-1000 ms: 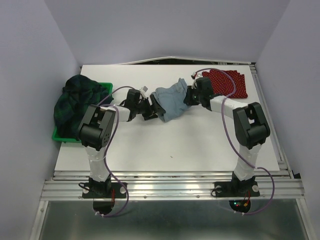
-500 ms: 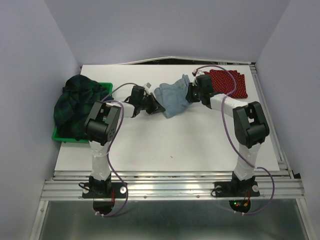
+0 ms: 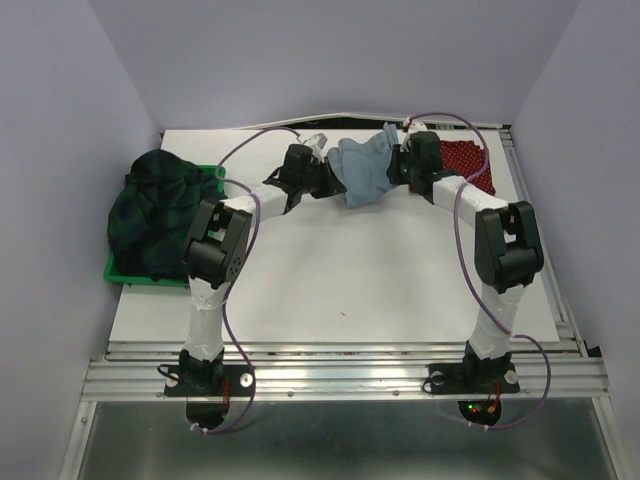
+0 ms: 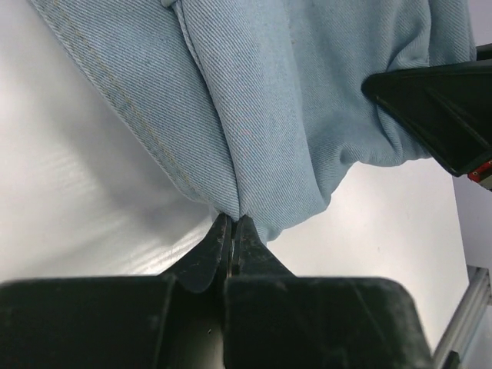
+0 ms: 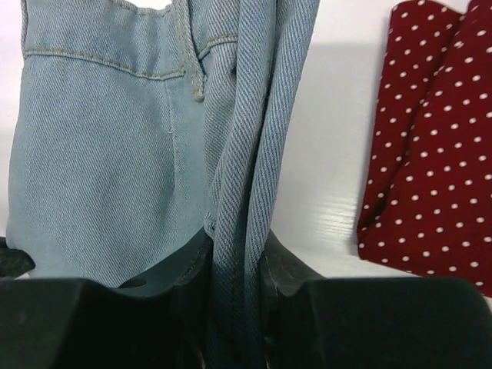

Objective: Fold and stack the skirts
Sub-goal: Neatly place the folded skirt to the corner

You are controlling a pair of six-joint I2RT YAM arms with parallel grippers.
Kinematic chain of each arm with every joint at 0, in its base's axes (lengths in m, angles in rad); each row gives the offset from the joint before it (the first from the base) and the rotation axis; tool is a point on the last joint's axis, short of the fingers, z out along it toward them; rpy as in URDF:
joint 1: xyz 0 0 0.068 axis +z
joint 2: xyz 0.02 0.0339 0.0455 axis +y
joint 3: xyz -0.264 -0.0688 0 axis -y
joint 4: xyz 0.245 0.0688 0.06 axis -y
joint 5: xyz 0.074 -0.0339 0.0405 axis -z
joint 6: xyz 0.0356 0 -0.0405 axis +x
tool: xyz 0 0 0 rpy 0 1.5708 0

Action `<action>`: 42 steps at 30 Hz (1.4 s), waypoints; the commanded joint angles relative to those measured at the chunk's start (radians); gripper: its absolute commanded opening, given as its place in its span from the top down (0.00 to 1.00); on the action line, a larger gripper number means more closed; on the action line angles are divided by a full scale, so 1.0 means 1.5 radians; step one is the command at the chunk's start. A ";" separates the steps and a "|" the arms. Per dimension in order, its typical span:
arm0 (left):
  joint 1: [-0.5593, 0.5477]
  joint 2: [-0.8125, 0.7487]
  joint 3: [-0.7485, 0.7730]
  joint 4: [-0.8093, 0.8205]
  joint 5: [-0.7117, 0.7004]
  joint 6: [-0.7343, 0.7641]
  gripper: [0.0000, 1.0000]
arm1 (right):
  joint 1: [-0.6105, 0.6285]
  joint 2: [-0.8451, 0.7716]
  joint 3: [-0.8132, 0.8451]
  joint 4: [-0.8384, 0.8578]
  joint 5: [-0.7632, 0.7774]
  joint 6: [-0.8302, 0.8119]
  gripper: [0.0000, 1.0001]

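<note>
**Two pincers hold the blue skirt between them**

The left pincer [image 4: 232, 224] is shut tight on a folded edge of the light blue denim skirt [image 4: 307, 115]. The right pincer [image 5: 234, 250] squeezes a bunched-up fold of the same skirt. Each one pinches one side, so the cloth hangs between them and does not drop in a heap. I think they hold it this way so they can lay it down neatly.

The denim skirt is soft and pale, with little slanted lines in the weave and stitched seams. It sags and wrinkles just in front of both pincers, over the white table [image 3: 340, 270]. I cannot tell if its lowest part touches the table.

Just to the right of the right pincer, the red skirt [image 5: 430, 154] with small white dots lies flat on the table. Far to the left of the left pincer, the dark plaid skirt [image 3: 150, 205] sits piled in the green bin [image 3: 125, 272], not folded yet.
</note>
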 commanded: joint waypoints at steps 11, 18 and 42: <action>-0.074 0.122 0.304 0.052 -0.044 0.123 1.00 | -0.099 -0.010 0.107 0.088 0.020 -0.059 0.99; -0.128 0.220 0.440 0.124 -0.025 0.160 1.00 | -0.186 -0.027 0.099 0.102 0.020 -0.056 0.99; -0.169 0.429 0.636 0.258 -0.059 0.135 0.98 | -0.325 0.008 -0.010 0.176 -0.061 0.001 0.99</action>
